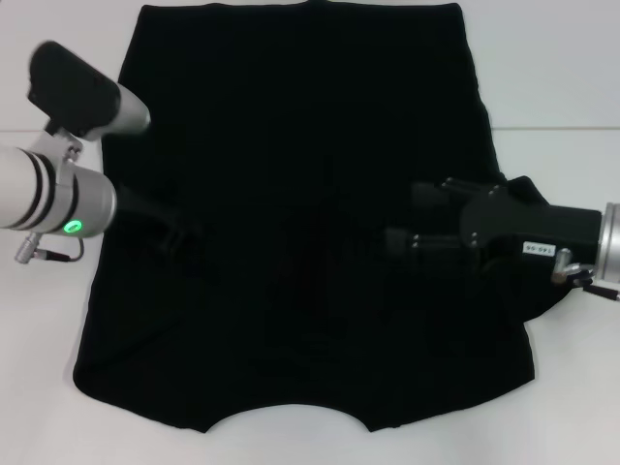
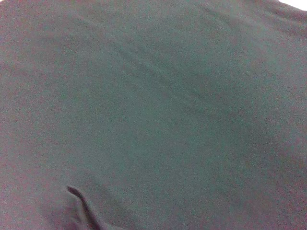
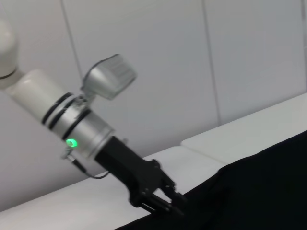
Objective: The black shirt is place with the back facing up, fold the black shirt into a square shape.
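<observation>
The black shirt lies flat on the white table, its curved neckline toward the near edge and its hem at the far side. My left gripper is low over the shirt's left part; in the right wrist view it is above the cloth, inside its edge. My right gripper is open, pointing inward over the shirt's right part, with nothing between its fingers. The cloth bulges beside and under the right wrist. The left wrist view shows only shirt cloth with a small crease.
White table shows on both sides of the shirt and at the far left. A seam line in the table runs at the right. A pale wall stands behind the table.
</observation>
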Controlling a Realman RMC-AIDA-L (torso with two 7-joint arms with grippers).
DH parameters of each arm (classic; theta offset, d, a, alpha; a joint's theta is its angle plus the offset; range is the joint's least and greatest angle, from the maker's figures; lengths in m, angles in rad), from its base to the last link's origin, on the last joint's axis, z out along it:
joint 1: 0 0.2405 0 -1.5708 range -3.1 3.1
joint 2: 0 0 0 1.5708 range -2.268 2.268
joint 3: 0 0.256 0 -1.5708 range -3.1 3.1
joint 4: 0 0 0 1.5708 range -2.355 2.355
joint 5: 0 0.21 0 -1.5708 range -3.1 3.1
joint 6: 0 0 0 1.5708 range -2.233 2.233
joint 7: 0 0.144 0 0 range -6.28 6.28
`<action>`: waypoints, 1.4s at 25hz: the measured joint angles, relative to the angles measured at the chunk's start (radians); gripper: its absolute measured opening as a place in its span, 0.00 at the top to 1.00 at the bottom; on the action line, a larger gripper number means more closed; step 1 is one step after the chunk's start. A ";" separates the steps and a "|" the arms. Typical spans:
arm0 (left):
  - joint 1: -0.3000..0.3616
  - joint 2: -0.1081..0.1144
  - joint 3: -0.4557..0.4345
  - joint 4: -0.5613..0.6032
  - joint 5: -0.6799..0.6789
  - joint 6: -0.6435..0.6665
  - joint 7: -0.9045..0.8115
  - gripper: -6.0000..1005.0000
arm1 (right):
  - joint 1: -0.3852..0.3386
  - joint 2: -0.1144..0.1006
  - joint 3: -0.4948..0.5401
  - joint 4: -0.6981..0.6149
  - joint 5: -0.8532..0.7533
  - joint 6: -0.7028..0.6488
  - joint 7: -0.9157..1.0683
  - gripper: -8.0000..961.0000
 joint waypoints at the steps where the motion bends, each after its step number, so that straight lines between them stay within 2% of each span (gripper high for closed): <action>1: 0.011 0.000 -0.003 0.026 -0.008 -0.003 -0.019 0.75 | 0.000 -0.002 0.012 -0.001 0.000 0.000 0.000 0.02; 5: 0.030 0.000 -0.051 0.082 -0.064 -0.003 -0.068 0.67 | -0.002 -0.013 0.064 0.002 0.000 0.030 0.006 0.02; 7: 0.040 -0.001 -0.095 0.087 -0.142 0.004 -0.073 0.63 | -0.006 -0.020 0.085 0.003 0.000 0.057 0.017 0.02; 11: 0.074 0.007 -0.144 0.081 -0.322 0.022 -0.045 0.47 | -0.011 -0.043 0.098 -0.002 -0.003 0.106 0.072 0.02; 13: 0.092 0.012 -0.157 0.071 -0.412 0.049 -0.005 0.39 | -0.012 -0.065 0.095 -0.006 -0.008 0.136 0.136 0.02; 17: 0.118 0.018 -0.209 0.015 -0.614 0.196 0.180 0.25 | -0.007 -0.112 0.087 -0.009 -0.057 0.194 0.334 0.02; 21: 0.113 0.027 -0.222 -0.056 -0.641 0.305 0.323 0.12 | 0.008 -0.167 0.087 -0.014 -0.158 0.233 0.548 0.02; 24: 0.114 0.027 -0.213 -0.076 -0.626 0.346 0.427 0.04 | 0.014 -0.193 0.087 -0.033 -0.240 0.237 0.672 0.02; 28: 0.127 0.015 -0.208 -0.091 -0.623 0.390 0.621 0.05 | 0.017 -0.198 0.087 -0.083 -0.363 0.238 0.822 0.02; 35: 0.142 0.000 -0.179 -0.096 -0.624 0.379 0.760 0.09 | 0.051 -0.200 0.087 -0.089 -0.571 0.247 1.003 0.02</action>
